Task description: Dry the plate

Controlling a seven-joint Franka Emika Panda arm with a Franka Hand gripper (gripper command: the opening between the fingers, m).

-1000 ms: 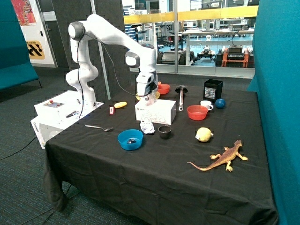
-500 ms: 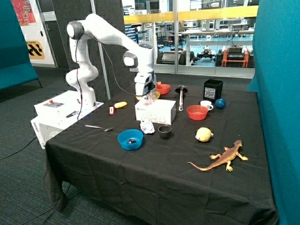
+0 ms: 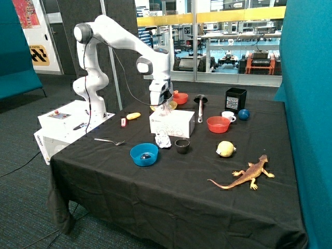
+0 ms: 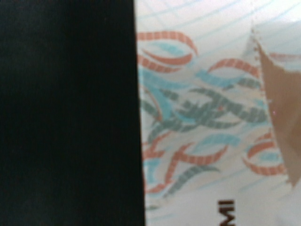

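Black cloth covered the worktop [image 3: 171, 192]. Near its middle, the claw [image 3: 165, 106] hung just over the white tissue box [image 3: 172, 123], its grip impossible to tell. Behind it lay the plate [image 3: 171, 105], mostly hidden.

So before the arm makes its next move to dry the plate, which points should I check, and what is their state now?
1. Gripper is above the white tissue box: ok, it sits right over the box top.
2. Wrist view faces the box: ok, its patterned top fills much of the picture.
3. A tissue is held: cannot tell, the fingers are not clearly seen.
4. Plate is located: ok, its yellow edge shows behind the gripper, next to the red-orange bowl.
5. Plate is already dried: not ok, nothing is wiping it yet.
6. Crumpled tissue near the blue bowl: ok, it lies away from the gripper.
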